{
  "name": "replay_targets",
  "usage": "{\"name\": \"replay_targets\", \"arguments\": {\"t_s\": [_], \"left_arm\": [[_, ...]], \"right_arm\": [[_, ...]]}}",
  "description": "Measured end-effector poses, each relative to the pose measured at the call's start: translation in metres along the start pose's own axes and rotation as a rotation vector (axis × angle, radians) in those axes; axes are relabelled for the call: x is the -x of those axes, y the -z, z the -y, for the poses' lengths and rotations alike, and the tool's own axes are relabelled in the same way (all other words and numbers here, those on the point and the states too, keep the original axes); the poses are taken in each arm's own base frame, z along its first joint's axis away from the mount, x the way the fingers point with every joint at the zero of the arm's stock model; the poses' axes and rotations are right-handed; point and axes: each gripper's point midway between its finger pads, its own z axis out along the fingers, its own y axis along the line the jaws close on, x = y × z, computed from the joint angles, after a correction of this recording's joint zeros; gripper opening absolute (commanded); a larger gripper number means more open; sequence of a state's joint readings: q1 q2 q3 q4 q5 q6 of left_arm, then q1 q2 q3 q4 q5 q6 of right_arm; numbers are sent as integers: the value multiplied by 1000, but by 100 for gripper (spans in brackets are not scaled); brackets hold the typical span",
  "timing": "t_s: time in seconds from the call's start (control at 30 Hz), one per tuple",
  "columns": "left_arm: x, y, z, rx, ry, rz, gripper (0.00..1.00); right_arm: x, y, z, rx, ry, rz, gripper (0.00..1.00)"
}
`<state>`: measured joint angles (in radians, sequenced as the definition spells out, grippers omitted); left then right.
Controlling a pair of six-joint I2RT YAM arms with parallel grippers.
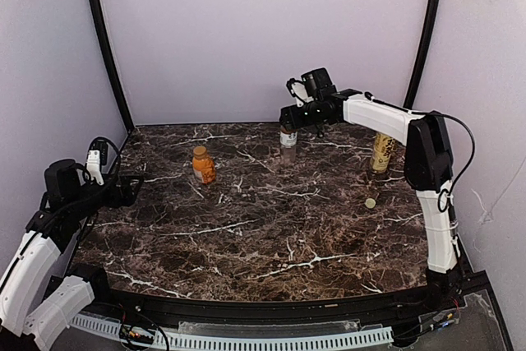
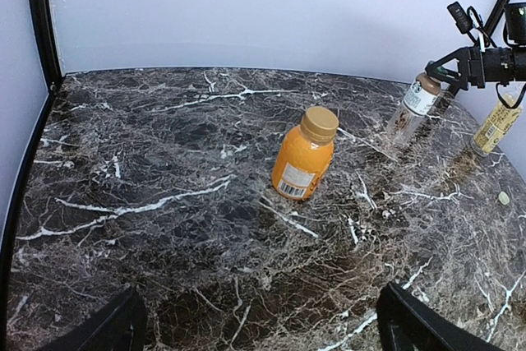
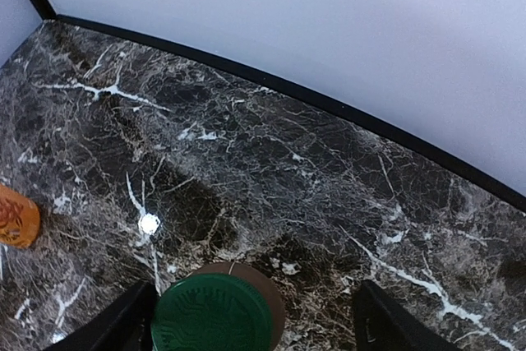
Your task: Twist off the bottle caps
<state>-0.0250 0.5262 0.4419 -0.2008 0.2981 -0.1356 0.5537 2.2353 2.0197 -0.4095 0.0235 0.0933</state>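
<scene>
The slim clear bottle (image 1: 288, 139) stands at the back middle with its dark green cap (image 3: 212, 314) on. My right gripper (image 1: 290, 123) hovers just above it, open, the cap low between its fingers (image 3: 111, 326), close to the left one. The squat orange juice bottle (image 1: 203, 167) stands left of centre with its tan cap (image 2: 319, 123) on. The tall tea bottle (image 1: 382, 152) stands at the right and no cap shows on it. The cream-white cap (image 1: 371, 202) lies on the table in front of it. My left gripper (image 1: 134, 186) is open and empty at the left, well short of the orange bottle (image 2: 302, 166).
The dark marble table (image 1: 263, 236) has a black raised rim and pale walls close behind and at both sides. The right arm (image 1: 427, 154) reaches across the back right, past the tea bottle.
</scene>
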Motion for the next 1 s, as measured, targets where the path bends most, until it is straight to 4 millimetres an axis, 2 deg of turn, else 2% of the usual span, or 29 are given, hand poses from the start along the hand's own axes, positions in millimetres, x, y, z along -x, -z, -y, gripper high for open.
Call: {"name": "replay_targets", "arguments": {"t_s": [0.2,0.33,0.5,0.53,0.7,0.77,0.8,0.83,0.87,1.0], "left_arm": [[4,0,0,0,-4,15,98],[4,0,0,0,-7,15,98],[3,0,5,-28,-23,12,97],[3,0,7,-41,-26,10,97],[6,1,30,-154,-120,-20,99],[11,3,44,-205,-203,-39,99],[12,4,53,-236,-256,-49,99],[13,5,63,-273,-315,-63,99],[12,6,73,-310,-374,-77,99],[11,8,109,-441,-585,-127,99]], "right_arm": [[-2,0,-3,8,-1,-7,57],[-2,0,-5,14,-10,-9,30],[-3,0,-7,25,-9,-9,3],[-3,0,-9,32,-8,-11,0],[-5,12,-22,90,-16,-46,0],[-1,29,-38,142,-5,-47,0],[6,48,-52,183,4,-34,0],[9,58,-65,210,17,-28,0],[17,77,-85,257,33,-3,0],[49,178,-184,493,99,146,0]]}}
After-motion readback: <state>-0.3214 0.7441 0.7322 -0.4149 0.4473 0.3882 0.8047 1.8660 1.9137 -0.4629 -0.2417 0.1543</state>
